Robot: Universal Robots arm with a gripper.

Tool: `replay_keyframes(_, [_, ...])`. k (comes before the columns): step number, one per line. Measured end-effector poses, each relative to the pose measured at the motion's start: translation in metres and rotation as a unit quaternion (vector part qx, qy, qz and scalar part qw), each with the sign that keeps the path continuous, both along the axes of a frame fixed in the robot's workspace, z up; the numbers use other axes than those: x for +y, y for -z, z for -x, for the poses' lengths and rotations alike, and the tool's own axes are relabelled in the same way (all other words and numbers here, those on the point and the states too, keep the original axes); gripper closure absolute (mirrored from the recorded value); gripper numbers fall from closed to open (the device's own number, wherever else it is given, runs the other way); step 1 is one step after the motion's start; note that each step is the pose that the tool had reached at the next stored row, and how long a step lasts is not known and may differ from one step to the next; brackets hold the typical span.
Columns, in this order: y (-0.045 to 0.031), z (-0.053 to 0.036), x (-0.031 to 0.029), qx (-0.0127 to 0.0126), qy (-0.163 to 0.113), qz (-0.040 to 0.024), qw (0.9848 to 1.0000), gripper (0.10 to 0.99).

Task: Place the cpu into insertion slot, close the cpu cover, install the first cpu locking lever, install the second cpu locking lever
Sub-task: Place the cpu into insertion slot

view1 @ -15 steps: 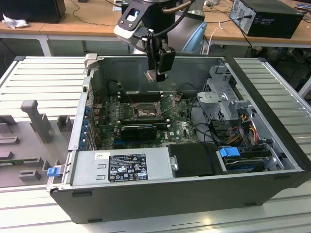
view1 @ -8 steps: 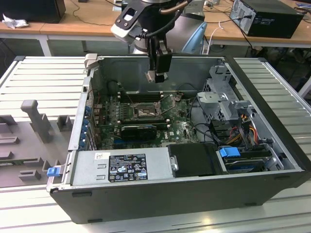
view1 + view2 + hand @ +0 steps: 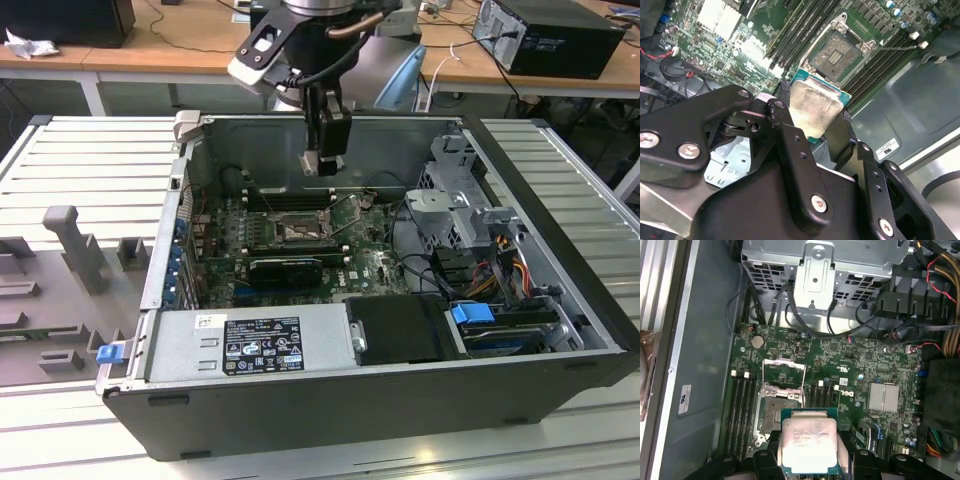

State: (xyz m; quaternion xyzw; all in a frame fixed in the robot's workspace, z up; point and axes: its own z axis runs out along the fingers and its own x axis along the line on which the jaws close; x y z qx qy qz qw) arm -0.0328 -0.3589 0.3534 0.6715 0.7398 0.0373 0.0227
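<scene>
The hand (image 3: pixel 321 163) pinches the cpu (image 3: pixel 809 439), black fingers (image 3: pixel 839 134) hiding two edges. Its square top is dull silver; the slot (image 3: pixel 776 409) lies below the hand.

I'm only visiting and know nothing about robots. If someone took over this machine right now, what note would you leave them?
The gripper: fingers shut on the small flat square silvery-grey cpu, held above the green circuit board.
The square dark insertion slot: bare, chip not yet in it.
The thin metal-frame cpu cover: flipped open beside the slot.
Done: chip is in the grasp.
Left: seating the chip, closing the cover, both locking levers.
</scene>
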Motion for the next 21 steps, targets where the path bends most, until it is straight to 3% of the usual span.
replay_keyframes(4, [0.0047,0.0,0.0,0.0,0.044,0.0,0.999,0.557])
replay_keyframes(8, [0.0076,0.0001,-0.0001,-0.0002,0.054,0.0001,0.9986,0.557])
replay_keyframes(13, [0.0195,0.0005,0.0,-0.0003,0.058,0.0017,0.9983,0.557])
replay_keyframes(16, [0.0253,0.0006,0.0001,-0.0001,0.077,0.0017,0.9971,0.557])
replay_keyframes(21, [0.0331,0.0011,0.0004,0.0003,0.05,-0.0017,0.9988,0.557])
